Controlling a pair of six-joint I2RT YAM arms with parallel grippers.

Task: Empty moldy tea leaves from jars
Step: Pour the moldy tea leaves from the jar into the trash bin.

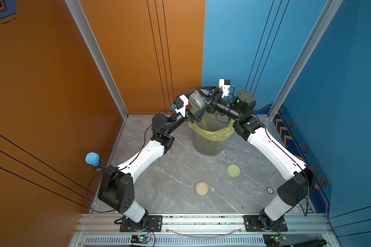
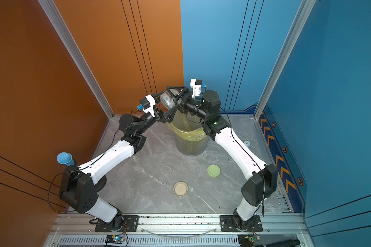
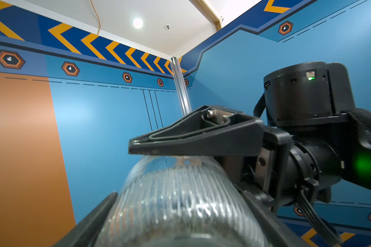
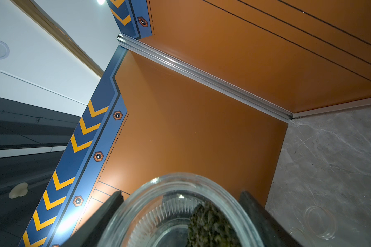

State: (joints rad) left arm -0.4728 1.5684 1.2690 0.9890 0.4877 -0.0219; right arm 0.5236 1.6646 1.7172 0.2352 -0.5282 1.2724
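The right hand is clamped on the ribbed clear jar, with 1 finger on each side of its wall. It holds the jar tipped well off upright above the open top of the bin. A dark clump of tea leaves lies against the glass inside the jar. It shows only in the right wrist view, which cuts off the lower part of both jar and clump.

The left hand straddles the same jar with its 2 fingers spread to either side. I cannot tell whether they press the glass or stand just clear of it. In both top views the hands and wrists cover much of the jar and the bin's far rim.

A yellow bag lines the bin, and its inside is too dim to read. On the surface, 3 lids lie nearer the robot's base than the bin: a translucent lid, barely visible and closest to the bin, a pale green lid and a beige lid.
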